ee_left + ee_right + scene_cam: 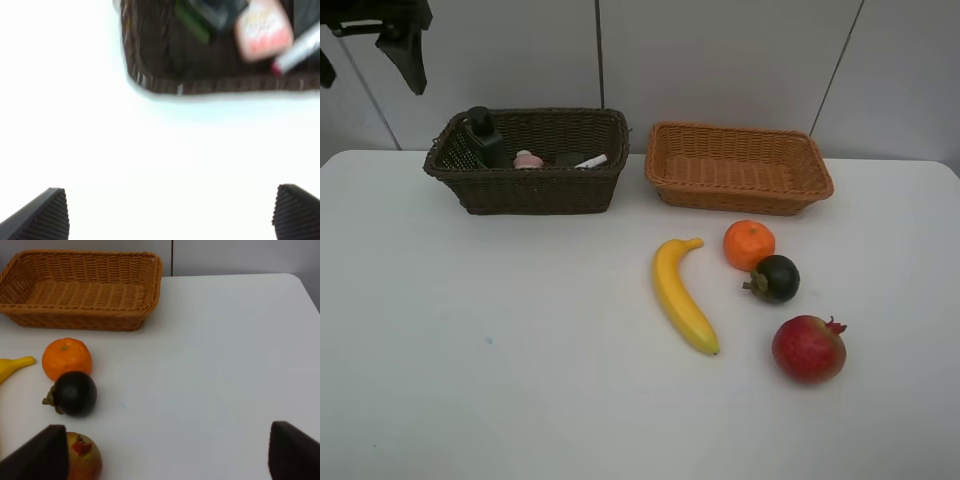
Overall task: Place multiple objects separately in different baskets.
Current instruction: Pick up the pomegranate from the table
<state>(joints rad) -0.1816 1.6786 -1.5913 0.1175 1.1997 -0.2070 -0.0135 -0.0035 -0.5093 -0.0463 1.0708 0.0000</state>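
The dark brown basket stands at the back left and holds the black bottle, the small pink bottle and the white-pink marker. To its right is the light orange-brown basket, with nothing in it. In front of that basket, on the table, lie the banana, orange, mangosteen and pomegranate. My left gripper is open and holds nothing, hovering off the dark basket's corner. My right gripper is open, with the pomegranate beside one finger.
The left arm shows as a dark shape at the top left of the exterior high view. A grey panelled wall runs behind the baskets. The white table's right edge lies past the light basket.
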